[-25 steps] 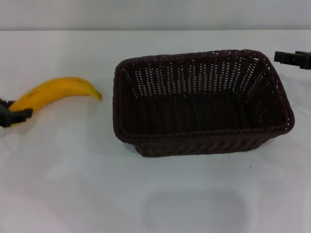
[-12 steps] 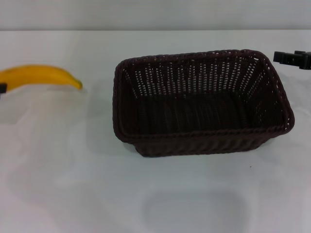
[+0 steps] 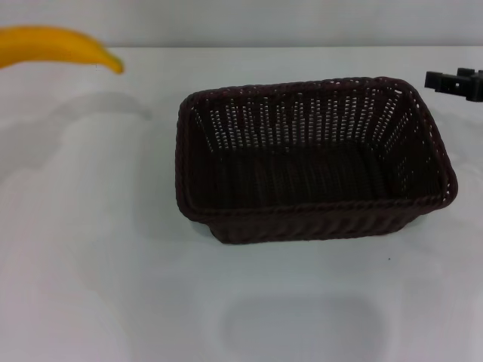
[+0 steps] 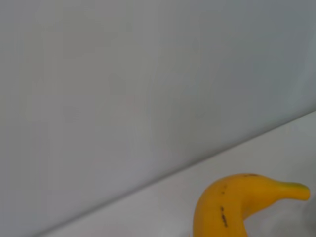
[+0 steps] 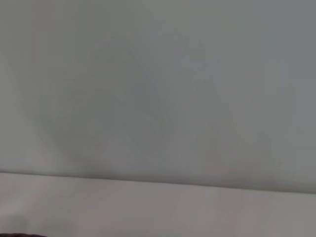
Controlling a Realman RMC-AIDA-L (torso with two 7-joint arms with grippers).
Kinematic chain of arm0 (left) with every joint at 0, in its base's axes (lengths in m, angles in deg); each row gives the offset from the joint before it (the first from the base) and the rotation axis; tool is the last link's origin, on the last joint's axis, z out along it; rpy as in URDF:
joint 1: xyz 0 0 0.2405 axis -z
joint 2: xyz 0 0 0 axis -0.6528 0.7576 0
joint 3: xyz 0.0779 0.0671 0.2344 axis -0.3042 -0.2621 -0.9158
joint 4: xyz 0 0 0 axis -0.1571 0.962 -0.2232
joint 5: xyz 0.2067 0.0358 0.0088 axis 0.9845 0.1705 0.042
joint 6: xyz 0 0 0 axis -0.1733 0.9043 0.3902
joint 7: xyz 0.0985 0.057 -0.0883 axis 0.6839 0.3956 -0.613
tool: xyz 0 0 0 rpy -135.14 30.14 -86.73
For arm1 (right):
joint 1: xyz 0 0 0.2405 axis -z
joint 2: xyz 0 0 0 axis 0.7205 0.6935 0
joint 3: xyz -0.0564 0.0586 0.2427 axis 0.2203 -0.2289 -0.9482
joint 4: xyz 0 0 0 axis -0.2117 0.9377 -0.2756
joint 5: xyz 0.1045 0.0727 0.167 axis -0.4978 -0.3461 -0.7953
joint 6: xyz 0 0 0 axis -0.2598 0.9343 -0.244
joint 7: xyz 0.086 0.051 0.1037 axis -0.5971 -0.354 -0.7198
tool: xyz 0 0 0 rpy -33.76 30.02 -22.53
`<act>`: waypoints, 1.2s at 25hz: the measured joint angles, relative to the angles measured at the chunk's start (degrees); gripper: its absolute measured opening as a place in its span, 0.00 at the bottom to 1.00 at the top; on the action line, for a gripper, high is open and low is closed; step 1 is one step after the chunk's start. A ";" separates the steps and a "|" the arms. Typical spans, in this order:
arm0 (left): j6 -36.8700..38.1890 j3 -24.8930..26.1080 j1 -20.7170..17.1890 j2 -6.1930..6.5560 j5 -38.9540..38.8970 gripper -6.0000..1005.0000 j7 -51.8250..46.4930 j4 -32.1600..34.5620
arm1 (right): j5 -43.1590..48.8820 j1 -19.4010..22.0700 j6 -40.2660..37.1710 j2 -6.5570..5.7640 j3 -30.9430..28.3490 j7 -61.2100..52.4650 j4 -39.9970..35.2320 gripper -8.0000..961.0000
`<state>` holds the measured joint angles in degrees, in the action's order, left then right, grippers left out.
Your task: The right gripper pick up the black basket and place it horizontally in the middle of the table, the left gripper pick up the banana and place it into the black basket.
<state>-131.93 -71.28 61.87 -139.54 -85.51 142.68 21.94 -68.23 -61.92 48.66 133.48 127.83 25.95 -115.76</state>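
The black basket (image 3: 309, 223) stands upright and empty on the white table (image 3: 106, 271), long side across, a little right of the middle. The banana (image 3: 56, 45) hangs in the air at the far left, above the table, its tip toward the basket and its shadow below it. It also shows close up in the left wrist view (image 4: 237, 207). Its held end and my left gripper lie beyond the left edge of the head view. My right gripper (image 3: 455, 81) is open and empty at the far right, just right of the basket's far right corner and apart from it.
A pale wall rises behind the table's far edge (image 3: 241, 47). The right wrist view shows only that wall, the table's far part and a sliver of the basket's rim. Bare white tabletop lies left of and in front of the basket.
The banana has risen off the table and moved up and to the left. The left gripper's fingers have passed out of the head view. The basket and right gripper have stayed put.
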 joint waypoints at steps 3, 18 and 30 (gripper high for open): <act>-6.63 -1.03 2.04 0.08 -1.76 0.48 -4.13 6.40 | -0.72 0.00 0.05 -0.05 -0.49 1.25 0.02 0.71; -16.17 -15.91 15.23 -2.24 -9.68 0.51 -18.86 -3.66 | -4.78 0.01 6.69 -0.08 -8.77 11.95 1.98 0.71; -6.17 -12.62 9.01 -2.81 -11.40 0.79 -11.25 -2.33 | -8.25 0.64 14.67 -0.08 -22.59 21.14 7.85 0.71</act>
<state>-138.10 -83.90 70.87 -142.35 -96.90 131.43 19.61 -76.48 -61.28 63.33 133.40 105.24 47.09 -107.90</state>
